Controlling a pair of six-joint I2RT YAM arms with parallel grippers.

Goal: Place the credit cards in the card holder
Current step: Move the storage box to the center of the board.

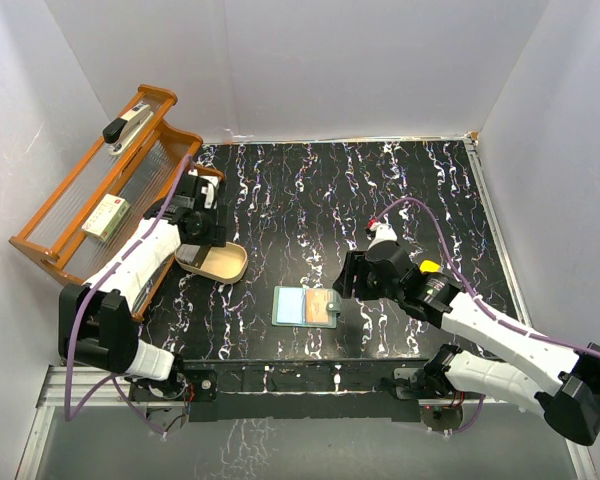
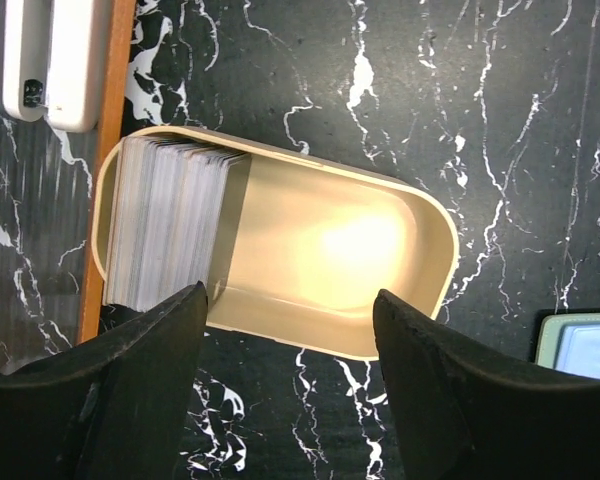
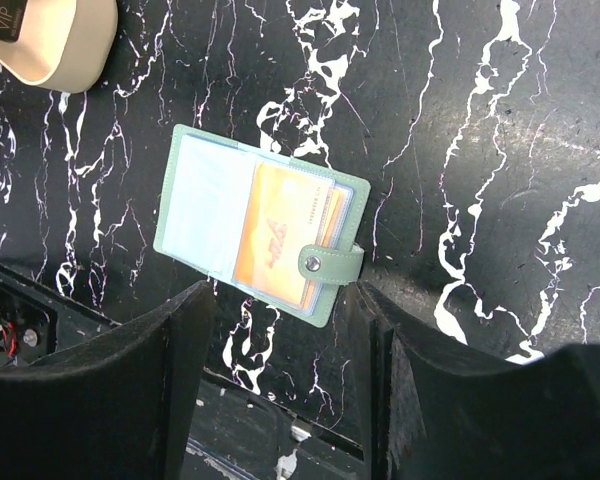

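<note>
1) card holder (image 3: 205, 200), open flat, near-centre of table (image 3: 480, 150), orange card (image 3: 280, 245) in its rt page under snap tab (image 3: 328, 264); right gripper (image 3: 278, 320) above its near edge, jaws apart, nothing held. 2) credit cards (image 2: 170, 225), stack stood on edge at one end of tan dish (image 2: 380, 250), left side of table; left gripper (image 2: 288, 340) over dish, jaws apart, empty

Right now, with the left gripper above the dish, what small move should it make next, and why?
Probably slide the left gripper over to the cards and lower it to pinch one. Its jaws stand open and empty above the bare middle of the dish, while the cards stand on edge at one end. The card holder lies open, one orange card already inside.
</note>
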